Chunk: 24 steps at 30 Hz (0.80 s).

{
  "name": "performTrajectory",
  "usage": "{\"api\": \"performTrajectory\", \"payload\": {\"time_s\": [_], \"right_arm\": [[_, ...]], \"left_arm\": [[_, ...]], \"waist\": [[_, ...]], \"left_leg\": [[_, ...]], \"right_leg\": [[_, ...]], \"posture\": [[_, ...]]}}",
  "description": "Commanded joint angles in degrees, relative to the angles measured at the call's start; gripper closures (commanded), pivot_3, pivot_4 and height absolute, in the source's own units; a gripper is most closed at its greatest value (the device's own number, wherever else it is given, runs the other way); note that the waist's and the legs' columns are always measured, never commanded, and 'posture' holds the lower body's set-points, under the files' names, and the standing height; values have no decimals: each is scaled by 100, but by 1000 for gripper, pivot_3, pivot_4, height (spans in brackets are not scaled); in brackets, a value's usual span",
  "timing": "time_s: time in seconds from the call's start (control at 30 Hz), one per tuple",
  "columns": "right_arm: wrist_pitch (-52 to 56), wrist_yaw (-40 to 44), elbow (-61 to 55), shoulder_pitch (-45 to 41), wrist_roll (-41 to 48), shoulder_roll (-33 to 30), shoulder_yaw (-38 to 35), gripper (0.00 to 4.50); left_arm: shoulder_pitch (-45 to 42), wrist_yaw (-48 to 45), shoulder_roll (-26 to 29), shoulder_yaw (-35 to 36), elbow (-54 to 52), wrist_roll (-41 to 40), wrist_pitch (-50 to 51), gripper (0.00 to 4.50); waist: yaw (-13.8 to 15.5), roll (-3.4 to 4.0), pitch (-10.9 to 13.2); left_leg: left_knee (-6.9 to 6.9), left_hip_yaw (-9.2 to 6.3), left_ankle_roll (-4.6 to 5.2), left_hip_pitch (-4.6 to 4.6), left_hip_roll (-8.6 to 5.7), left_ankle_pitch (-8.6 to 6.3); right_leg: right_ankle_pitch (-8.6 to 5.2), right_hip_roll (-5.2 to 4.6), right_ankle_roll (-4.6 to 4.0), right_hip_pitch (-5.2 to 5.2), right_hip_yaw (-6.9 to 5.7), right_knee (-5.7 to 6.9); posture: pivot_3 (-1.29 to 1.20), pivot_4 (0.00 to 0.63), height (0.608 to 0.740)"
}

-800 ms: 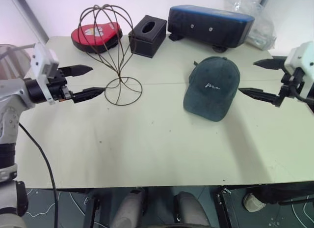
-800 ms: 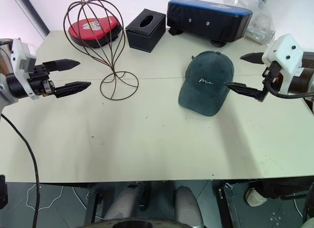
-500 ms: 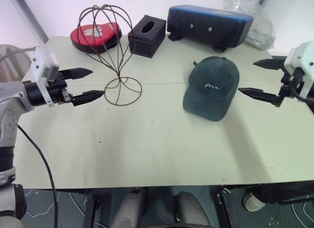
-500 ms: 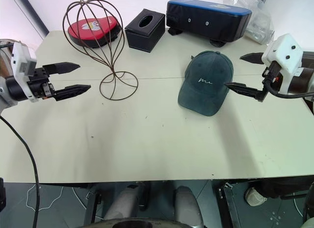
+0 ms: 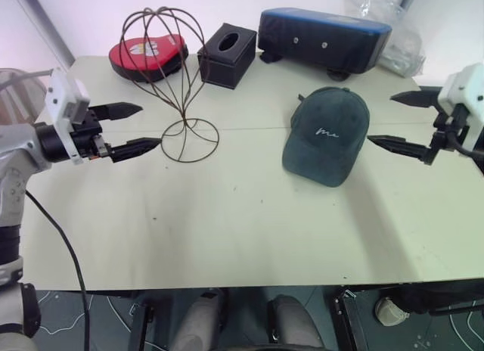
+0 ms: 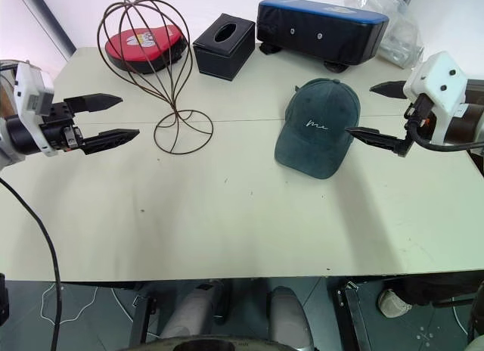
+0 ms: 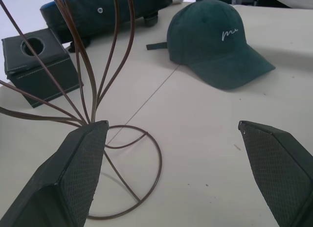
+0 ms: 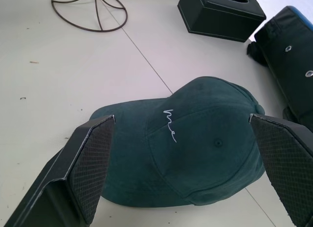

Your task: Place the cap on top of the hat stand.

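The dark teal cap [image 5: 327, 133] lies on the pale table [image 5: 227, 215], right of centre, brim toward the front; its white script shows in the right wrist view [image 8: 186, 148]. The thin wire hat stand [image 5: 171, 79] stands upright at the left rear, its round base [image 7: 122, 173] on the table. My left gripper [image 5: 134, 128] hovers open just left of the stand's base, holding nothing. My right gripper [image 5: 399, 122] hovers open just right of the cap, fingers pointing at it, apart from it.
A black tissue box [image 5: 228, 56] and a red-and-black padded oval [image 5: 148, 54] sit behind the stand. A long dark case with a blue top [image 5: 324, 38] lies at the rear, a clear plastic bag [image 5: 386, 33] beside it. Bare table stretches across the front.
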Motion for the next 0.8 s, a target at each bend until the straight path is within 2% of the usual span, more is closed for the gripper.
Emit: {"api": "performTrajectory", "payload": {"time_s": [0.03, 0.57, 0.8], "right_arm": [[43, 10, -251, -72, 113, -157, -112, 9], [240, -97, -624, 168, 198, -117, -201, 9], [37, -908, -1553, 822, -280, 186, -248, 9]], "left_arm": [[-42, 46, 30, 165, -205, -106, 21, 23], [-134, 58, 4, 154, -241, -134, 132, 23], [298, 255, -64, 277, -615, -280, 306, 23]], "waist": [[0, 0, 0], [1, 0, 0], [2, -1, -1]], "left_leg": [[0, 0, 0, 0, 0, 0], [1, 0, 0, 0, 0, 0], [2, 0, 0, 0, 0, 0]], "right_leg": [[0, 0, 0, 0, 0, 0], [0, 0, 0, 1, 0, 1], [0, 0, 0, 0, 1, 3]], "posture": [[0, 150, 740], [0, 150, 740], [0, 150, 740]]}}
